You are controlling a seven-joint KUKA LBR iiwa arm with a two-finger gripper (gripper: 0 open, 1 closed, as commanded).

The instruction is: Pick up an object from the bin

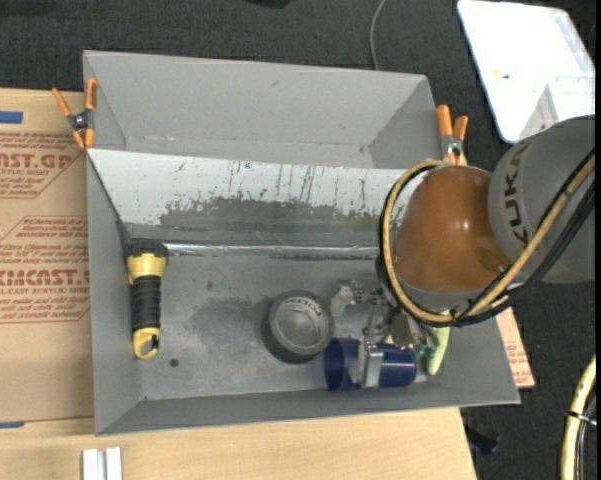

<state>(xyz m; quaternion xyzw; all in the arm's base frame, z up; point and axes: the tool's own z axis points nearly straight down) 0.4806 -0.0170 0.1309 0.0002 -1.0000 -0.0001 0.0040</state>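
- The arm (540,208) reaches in from the right, and its orange cover (445,233) hangs over the near right part of the grey bin (240,98).
- The jaws are low under that cover, right at a blue cylinder with a silver band (365,365). The cylinder lies on its side on the bin floor, close to the near wall.
- Jaws spread or pressed together: cannot tell, because the metal parts blur into the cylinder's band.
- A grey round thing like a tape roll (298,326) lies just left of the cylinder. A green scrap (438,353) lies just right of it.
- A yellow-and-black tool handle (145,303) lies well apart at the left wall, untouched.
- Judgement: the approach and descent look done. No grip is confirmed and nothing is off the floor. Closing on the cylinder, if that is not yet done, and the lift out remain.
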